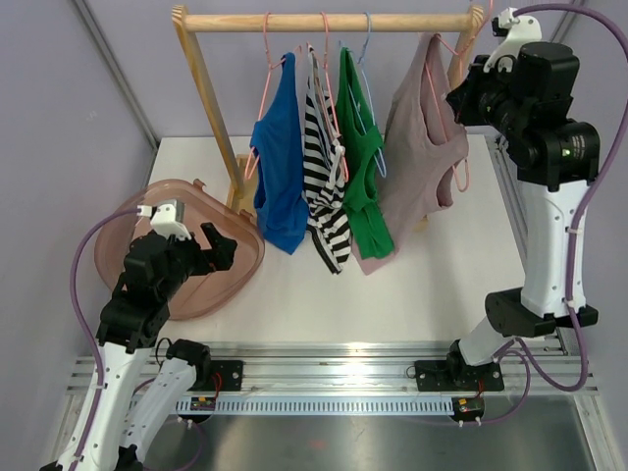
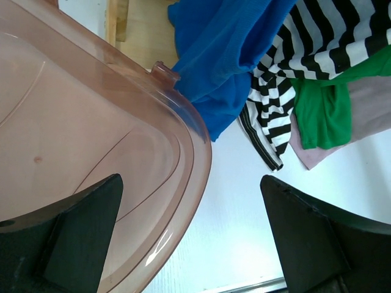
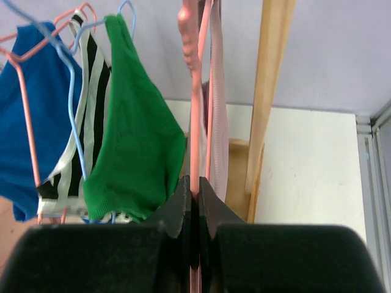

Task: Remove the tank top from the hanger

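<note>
At upper right, the right gripper pinches the pink hanger of the mauve tank top, probably to steady it for stripping. The left gripper hovers lower left, spread wide over the bin.

Soft, even overhead light is brightening the white desk, glaring off the silver metal rail, and casting faint shadows.

A white table stands enclosed by plain pale lavender walls behind it and on both sides, with a wooden clothes rack at its far edge and slotted aluminium rails along its near edge catching bright overhead glare.
</note>
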Motion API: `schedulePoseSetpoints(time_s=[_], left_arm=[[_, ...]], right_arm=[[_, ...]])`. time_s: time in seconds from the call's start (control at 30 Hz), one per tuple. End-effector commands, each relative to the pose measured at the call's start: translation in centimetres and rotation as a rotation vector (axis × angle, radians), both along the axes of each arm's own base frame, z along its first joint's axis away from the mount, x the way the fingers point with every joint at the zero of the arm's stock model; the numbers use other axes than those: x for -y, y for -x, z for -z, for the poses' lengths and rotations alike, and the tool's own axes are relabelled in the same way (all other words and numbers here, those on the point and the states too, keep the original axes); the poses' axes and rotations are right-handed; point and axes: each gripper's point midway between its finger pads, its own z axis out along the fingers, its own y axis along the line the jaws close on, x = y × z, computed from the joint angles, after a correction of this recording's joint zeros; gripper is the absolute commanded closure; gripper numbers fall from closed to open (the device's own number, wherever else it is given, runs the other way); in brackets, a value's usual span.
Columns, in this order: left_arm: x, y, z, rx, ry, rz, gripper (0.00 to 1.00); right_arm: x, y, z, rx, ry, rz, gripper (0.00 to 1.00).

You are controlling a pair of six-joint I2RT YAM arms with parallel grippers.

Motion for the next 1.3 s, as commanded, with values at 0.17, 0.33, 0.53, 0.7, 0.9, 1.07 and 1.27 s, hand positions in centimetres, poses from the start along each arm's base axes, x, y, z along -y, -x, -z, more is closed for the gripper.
schedulePoseSetpoints(time_s=[0.17,0.33,0.53,0.7,0.9,1.07,1.27], left_arm=[[4.3,1.5,-6.6,0.172,0.136,0.247,0.01],[6.8,2.6,-10.6,0.264,0.219,0.393,0.01],[9.2,2.9,-14.0,0.319,0.257,0.473,0.01],[11.8,2.5,-16.0,0.352,0.216,0.494,0.01],[15.3,3.2,-20.0,0.433,0.201,0.540,0.01],[18.3,3.5,-21.7,0.484,0.180,0.570,0.01],[22.2,0.9,-20.7,0.501,0.090,0.529,0.01]], right_arm=[[1.5,8.3,-0.5,0.042,-0.063,0.018,1.00],[4.4,14.4,1.1,0.013,-0.057,0.116,1.00],[5.9,22.3,0.0,0.077,-0.065,0.104,1.00],[5.6,27.5,-1.8,0.197,-0.124,0.008,1.00],[1.6,28.8,0.1,0.116,-0.154,-0.246,1.00],[-2.1,27.0,4.1,-0.062,-0.174,-0.400,1.00],[-5.2,26.4,6.1,-0.167,-0.224,-0.551,1.00]])
